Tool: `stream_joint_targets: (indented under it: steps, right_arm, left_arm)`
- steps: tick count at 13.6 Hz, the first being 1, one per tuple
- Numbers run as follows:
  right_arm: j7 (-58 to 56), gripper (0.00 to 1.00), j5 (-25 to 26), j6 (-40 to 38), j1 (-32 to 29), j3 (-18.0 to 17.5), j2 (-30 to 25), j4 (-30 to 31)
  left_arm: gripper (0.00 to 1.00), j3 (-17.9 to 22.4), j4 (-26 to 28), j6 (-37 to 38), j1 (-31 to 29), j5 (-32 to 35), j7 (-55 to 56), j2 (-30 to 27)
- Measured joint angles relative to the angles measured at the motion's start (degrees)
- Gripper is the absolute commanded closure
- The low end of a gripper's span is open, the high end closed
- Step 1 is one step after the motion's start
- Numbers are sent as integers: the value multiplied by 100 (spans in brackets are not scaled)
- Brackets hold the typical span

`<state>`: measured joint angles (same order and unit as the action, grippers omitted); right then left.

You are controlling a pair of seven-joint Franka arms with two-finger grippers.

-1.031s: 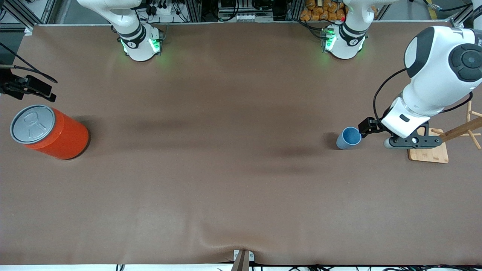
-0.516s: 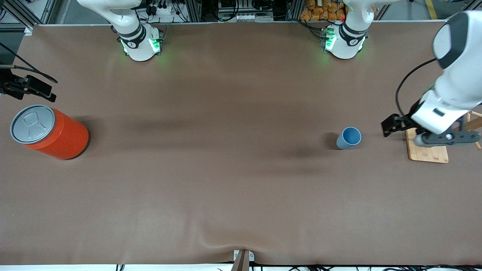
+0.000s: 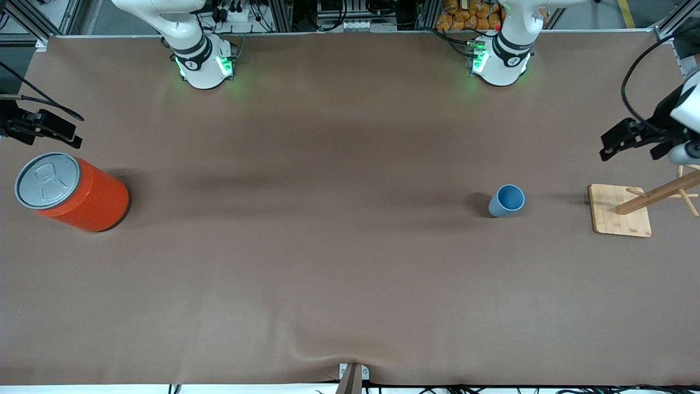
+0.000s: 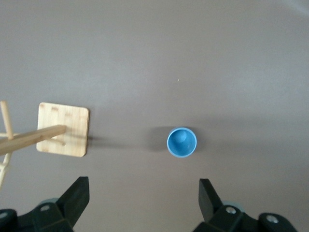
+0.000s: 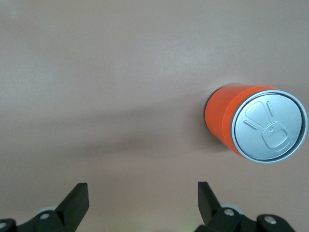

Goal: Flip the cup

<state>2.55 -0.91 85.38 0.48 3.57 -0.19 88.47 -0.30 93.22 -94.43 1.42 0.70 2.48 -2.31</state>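
Note:
The small light-blue cup [image 3: 506,201] stands upright on the brown table, its darker blue inside facing up. It also shows in the left wrist view [image 4: 182,142]. My left gripper [image 4: 143,187] is open and empty, high in the air at the left arm's end of the table [image 3: 681,152], well apart from the cup. My right gripper [image 5: 142,187] is open and empty, up in the air at the right arm's end of the table [image 3: 24,128], beside the orange can.
A large orange can [image 3: 71,191] with a grey pull-tab lid stands at the right arm's end, also in the right wrist view [image 5: 256,125]. A wooden peg stand on a square base [image 3: 620,217] stands beside the cup toward the left arm's end.
My left gripper has drawn away from the cup, rising and moving toward the left arm's end of the table. The cup stays upright where it was. The right arm has not moved.

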Motion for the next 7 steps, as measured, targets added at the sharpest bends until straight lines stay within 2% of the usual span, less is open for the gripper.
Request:
stream_joint_targets:
  steps: [7]
  right_arm:
    - [0, 0, 0, 0, 1, -11, 0, 1]
  left_arm:
    - [0, 45, -166, 134, 36, 17, -22, -160]
